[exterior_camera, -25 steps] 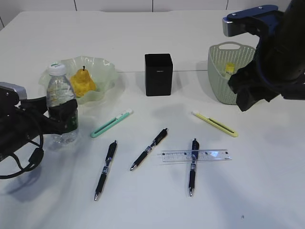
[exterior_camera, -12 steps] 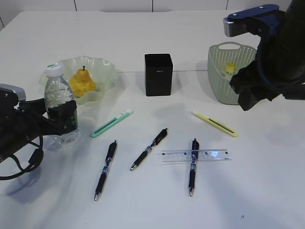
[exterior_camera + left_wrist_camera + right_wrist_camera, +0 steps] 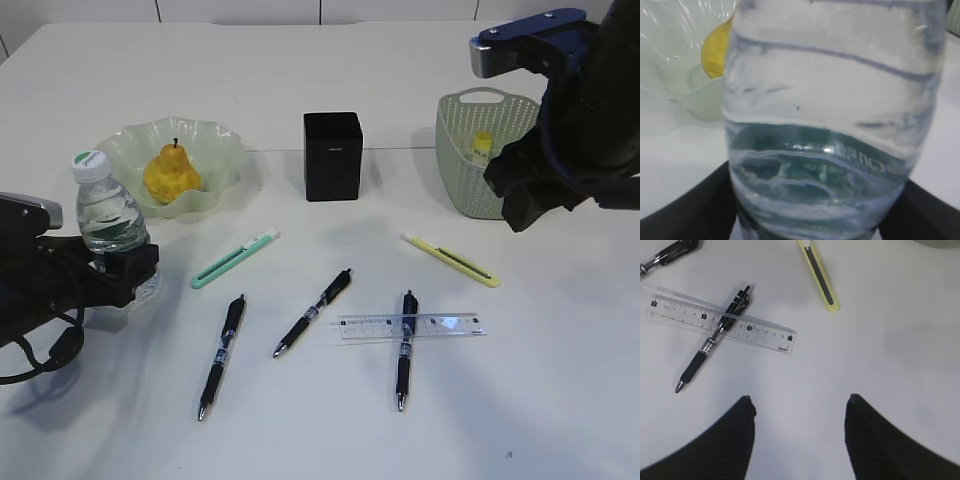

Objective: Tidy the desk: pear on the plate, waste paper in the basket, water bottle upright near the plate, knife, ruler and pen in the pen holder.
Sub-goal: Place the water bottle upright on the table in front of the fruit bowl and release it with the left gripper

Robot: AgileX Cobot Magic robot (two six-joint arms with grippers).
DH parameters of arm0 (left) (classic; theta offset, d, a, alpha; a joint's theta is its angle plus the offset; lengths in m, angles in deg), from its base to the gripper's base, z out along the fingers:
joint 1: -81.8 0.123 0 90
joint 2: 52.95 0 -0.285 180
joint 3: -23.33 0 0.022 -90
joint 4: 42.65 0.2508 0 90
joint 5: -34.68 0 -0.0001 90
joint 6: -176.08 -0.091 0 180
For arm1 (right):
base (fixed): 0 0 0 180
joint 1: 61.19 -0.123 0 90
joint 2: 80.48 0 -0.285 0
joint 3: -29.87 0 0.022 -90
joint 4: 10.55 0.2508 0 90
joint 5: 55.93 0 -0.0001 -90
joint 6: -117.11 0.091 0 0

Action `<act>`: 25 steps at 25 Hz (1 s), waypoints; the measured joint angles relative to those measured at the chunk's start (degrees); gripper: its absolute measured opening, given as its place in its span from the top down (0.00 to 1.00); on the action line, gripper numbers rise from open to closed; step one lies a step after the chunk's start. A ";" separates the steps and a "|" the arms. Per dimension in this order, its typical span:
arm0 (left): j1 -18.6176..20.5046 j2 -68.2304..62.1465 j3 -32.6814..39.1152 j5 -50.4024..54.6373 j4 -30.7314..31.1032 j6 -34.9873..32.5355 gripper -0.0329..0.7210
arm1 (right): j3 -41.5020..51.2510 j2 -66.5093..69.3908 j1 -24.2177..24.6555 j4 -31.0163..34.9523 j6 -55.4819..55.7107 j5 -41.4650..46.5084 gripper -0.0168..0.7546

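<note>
Exterior view: white table, white wall behind.

Black arms, blue wrist housing

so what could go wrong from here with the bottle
The left hand grips the water bottle low, near its base, and the bottle leans, so it might tip or slip when released. It stands close to the plate holding the pear, so a swing could knock the rim.

pear on plate, bottle in front-left, ruler across pen, holder centre-back
</note>
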 joint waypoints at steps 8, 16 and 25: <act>0.00 5.21 0.73 0.43 0.00 -0.25 0.18 | 0.00 0.00 0.00 -0.12 0.00 0.00 0.42; 0.00 11.23 2.46 0.43 1.22 -0.36 0.17 | 0.00 0.00 0.00 -0.12 0.00 0.35 0.42; 0.00 21.13 4.55 0.43 2.41 -0.58 0.17 | 0.00 0.00 0.00 -0.12 0.00 0.38 0.42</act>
